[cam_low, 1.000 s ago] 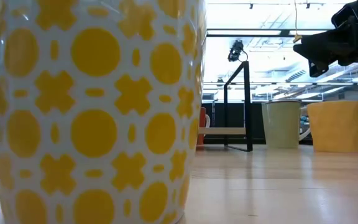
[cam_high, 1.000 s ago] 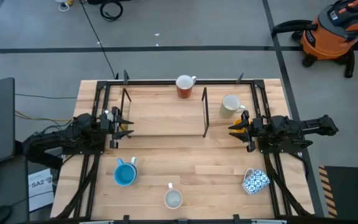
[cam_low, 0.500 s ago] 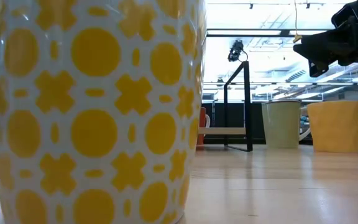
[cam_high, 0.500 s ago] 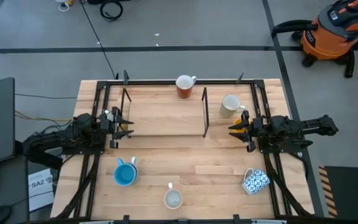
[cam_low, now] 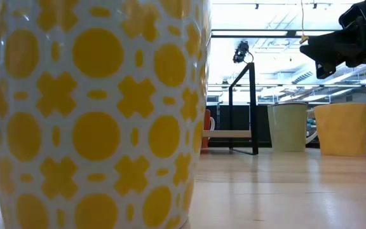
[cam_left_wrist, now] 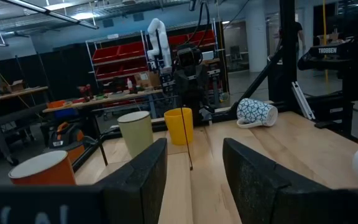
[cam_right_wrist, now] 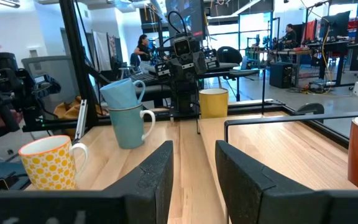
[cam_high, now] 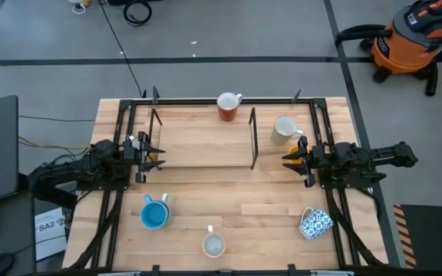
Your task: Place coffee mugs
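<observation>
A floor sheet (cam_high: pixel 49 231) seems to read "SA2".

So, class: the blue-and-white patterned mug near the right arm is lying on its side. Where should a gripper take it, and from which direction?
Probably from above, across the body of the patterned mug: tipped over, its rounded wall faces up. The right gripper, open, is the nearer one.

Wooden table (cam_high: pixel 206 192) carries scattered mugs (cam_high: pixel 153 212) and a black frame (cam_high: pixel 252 138).

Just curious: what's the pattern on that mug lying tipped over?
Blue-and-white lattice print on the tipped mug; clearest in the left wrist view.
</observation>
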`<state>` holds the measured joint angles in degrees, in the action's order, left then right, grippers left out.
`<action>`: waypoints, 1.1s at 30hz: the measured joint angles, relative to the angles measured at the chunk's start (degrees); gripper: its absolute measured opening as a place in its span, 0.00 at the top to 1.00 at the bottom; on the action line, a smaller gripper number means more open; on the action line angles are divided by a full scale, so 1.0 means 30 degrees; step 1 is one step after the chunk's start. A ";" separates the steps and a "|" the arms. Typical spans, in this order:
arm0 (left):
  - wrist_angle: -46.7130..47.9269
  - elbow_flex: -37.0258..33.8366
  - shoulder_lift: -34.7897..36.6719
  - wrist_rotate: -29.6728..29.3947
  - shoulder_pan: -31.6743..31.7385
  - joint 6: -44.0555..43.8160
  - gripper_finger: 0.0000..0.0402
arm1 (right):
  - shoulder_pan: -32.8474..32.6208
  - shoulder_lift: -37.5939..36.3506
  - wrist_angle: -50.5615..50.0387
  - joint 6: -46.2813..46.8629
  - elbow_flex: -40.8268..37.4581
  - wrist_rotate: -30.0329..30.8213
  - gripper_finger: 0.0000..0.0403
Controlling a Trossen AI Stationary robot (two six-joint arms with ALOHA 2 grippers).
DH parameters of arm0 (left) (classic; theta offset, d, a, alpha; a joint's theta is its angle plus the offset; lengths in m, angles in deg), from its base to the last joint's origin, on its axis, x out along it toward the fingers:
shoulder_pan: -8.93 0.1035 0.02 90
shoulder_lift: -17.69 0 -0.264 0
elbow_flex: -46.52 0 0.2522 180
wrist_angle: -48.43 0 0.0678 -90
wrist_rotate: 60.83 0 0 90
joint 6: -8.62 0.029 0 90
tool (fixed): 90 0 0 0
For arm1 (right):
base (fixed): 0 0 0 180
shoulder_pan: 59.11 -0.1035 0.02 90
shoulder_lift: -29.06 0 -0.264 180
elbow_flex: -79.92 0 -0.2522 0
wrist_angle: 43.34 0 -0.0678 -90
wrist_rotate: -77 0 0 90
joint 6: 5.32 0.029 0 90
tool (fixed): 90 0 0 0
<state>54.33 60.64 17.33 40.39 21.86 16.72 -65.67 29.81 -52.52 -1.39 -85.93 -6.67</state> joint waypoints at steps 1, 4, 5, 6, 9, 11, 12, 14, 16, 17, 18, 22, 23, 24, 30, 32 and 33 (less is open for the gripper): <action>0.0004 0.0006 0.0000 0.0000 0.0007 0.0000 0.60 | 0.0000 0.0000 0.0004 -0.0001 0.0000 0.0000 0.69; 0.0007 0.0006 0.0006 0.0000 0.0001 0.0000 0.60 | -0.0001 -0.0006 -0.0003 0.0004 0.0000 0.0000 0.69; 0.0000 0.0003 0.0007 0.0000 0.0004 0.0000 0.60 | 0.0006 -0.0002 0.0004 0.0001 0.0000 0.0000 0.69; 0.0007 0.0003 0.0003 0.0000 0.0004 -0.0003 0.60 | 0.0005 -0.0005 0.0004 0.0004 0.0000 0.0000 0.69; 0.0007 0.0007 0.0000 0.0000 0.0006 0.0000 0.60 | 0.0001 -0.0006 0.0004 0.0000 0.0000 0.0000 0.69; 0.0000 0.0007 0.0000 0.0000 0.0007 0.0000 0.60 | 0.0000 -0.0002 0.0004 -0.0001 0.0000 0.0000 0.69; 0.0000 0.0007 0.0007 0.0000 0.0007 0.0000 0.60 | 0.0002 -0.0003 0.0003 0.0002 -0.0001 0.0000 0.69; 0.0007 0.0004 0.0003 0.0000 0.0000 0.0000 0.60 | 0.0004 0.0001 0.0004 0.0003 -0.0002 0.0000 0.69; -0.0005 0.0007 0.0002 0.0005 0.0002 -0.0005 0.60 | -0.0001 -0.0006 0.0004 0.0004 0.0000 0.0000 0.69; -0.0026 0.0007 0.0004 0.0000 0.0000 0.0000 0.60 | 0.0006 0.0001 0.0004 -0.0003 -0.0001 0.0000 0.69; -0.0087 0.0006 0.0000 0.0000 0.0001 0.0003 0.60 | -0.0001 -0.0001 0.0002 0.0004 0.0000 -0.0005 0.69; -0.1273 0.0007 0.0007 0.0000 0.0007 0.0000 0.60 | 0.0004 0.0001 -0.0001 0.0003 -0.0002 0.0000 0.69; -0.1720 0.0000 0.0003 0.0000 0.0006 0.0000 0.60 | -0.0001 -0.0005 0.0004 0.0001 -0.0001 0.0000 0.69; -0.2220 0.0000 0.0007 0.0000 0.0005 0.0000 0.60 | 0.0003 -0.0002 0.0004 0.0004 0.0000 -0.0003 0.69; -0.5582 0.0009 0.0007 -0.1321 0.0000 0.0000 0.60 | 0.0001 0.0000 0.0004 0.0002 0.0000 0.0000 0.69; -0.5949 0.0192 0.0007 -0.2749 -0.0004 0.0000 0.60 | 0.0006 -0.0003 0.0002 0.0000 0.0000 0.0000 0.69; -0.5852 0.0473 -0.0014 -0.3528 0.0000 -0.0007 0.60 | 0.0001 -0.0006 0.0004 0.0004 -0.0003 0.0000 0.69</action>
<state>36.77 62.06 17.29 29.81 21.86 16.70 -65.67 29.79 -52.50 -1.37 -85.94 -6.67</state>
